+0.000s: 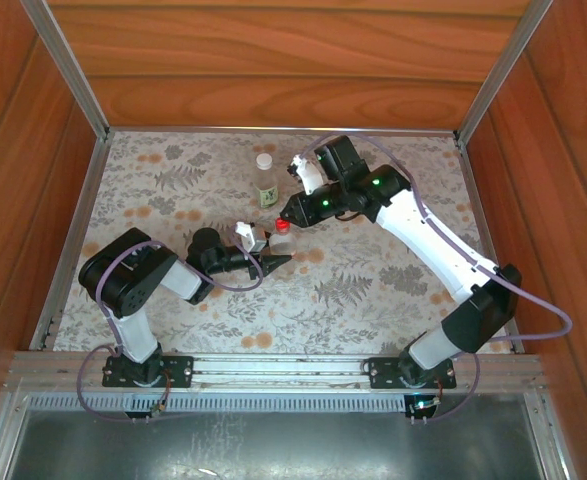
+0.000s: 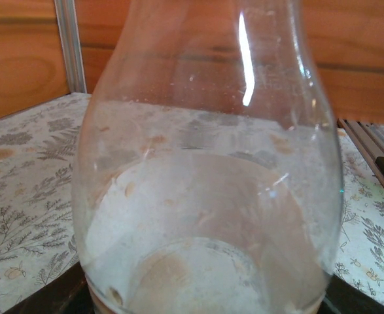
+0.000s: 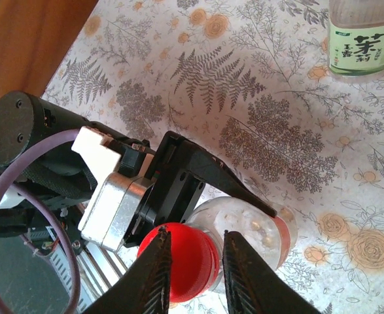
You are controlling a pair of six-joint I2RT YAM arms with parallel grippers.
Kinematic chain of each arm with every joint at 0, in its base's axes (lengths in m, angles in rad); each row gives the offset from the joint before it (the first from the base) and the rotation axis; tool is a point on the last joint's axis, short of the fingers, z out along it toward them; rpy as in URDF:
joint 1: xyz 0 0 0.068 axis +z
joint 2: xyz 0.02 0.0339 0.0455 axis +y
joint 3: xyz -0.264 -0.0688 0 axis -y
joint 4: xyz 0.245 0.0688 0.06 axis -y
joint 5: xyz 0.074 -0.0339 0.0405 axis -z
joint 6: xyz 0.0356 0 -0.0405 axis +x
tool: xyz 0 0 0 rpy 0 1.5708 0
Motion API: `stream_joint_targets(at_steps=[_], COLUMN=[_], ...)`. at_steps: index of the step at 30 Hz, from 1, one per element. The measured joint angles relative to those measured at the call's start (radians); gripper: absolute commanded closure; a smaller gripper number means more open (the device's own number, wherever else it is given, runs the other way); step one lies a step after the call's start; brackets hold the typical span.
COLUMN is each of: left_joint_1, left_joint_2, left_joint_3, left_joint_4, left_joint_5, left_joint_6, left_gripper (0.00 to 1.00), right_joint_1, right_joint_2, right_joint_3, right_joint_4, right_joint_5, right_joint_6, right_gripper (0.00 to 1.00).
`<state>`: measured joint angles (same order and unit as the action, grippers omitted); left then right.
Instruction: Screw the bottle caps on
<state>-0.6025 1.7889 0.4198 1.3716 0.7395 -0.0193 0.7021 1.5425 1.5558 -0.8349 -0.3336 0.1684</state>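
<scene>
Floral-patterned cloth covers a table [image 1: 393, 290] boxed in by wooden walls [image 1: 273, 60], seen from above and behind two robot arms bolted at its near edge. Nearest, the left gripper [image 1: 273, 252] reaches toward the middle of the table and is clamped around the short bottle [image 3: 263, 229], a clear one with a reddish band. From the left wrist, the bottle's clear body sits right against the lens, with dark finger edges at the bottom corners. The red cap [image 3: 188, 261] sits at the bottle's mouth. The right gripper [image 3: 197, 239] comes in from the far right, its two fingers closely straddling that cap. Whether they pinch it or stand just off it cannot be told. Farther back, apart from both grippers, the taller bottle [image 1: 266, 190] with a green-yellow label stands upright, the white cap [image 1: 264, 160] on top.
</scene>
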Motion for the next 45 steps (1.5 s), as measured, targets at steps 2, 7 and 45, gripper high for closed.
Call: stream_joint_targets(at_steps=[2, 7, 45], left_joint_1=[0.0, 0.0, 0.011], left_joint_2=[0.001, 0.005, 0.006], left_joint_3=[0.0, 0.003, 0.006], left_joint_4=[0.001, 0.002, 0.0], left_joint_5=[0.0, 0.002, 0.014], left_joint_6=[0.0, -0.003, -0.008], left_gripper=[0.45, 0.45, 0.45], right_joint_1=[0.0, 0.0, 0.005], right_joint_2=[-0.003, -0.008, -0.027], right_joint_3=[-0.007, -0.012, 0.004], right_joint_4=[0.006, 0.008, -0.031], right_joint_5=[-0.001, 0.0, 0.045], right_joint_6=[0.0, -0.001, -0.039], right_gripper=[0.71, 0.71, 0.39])
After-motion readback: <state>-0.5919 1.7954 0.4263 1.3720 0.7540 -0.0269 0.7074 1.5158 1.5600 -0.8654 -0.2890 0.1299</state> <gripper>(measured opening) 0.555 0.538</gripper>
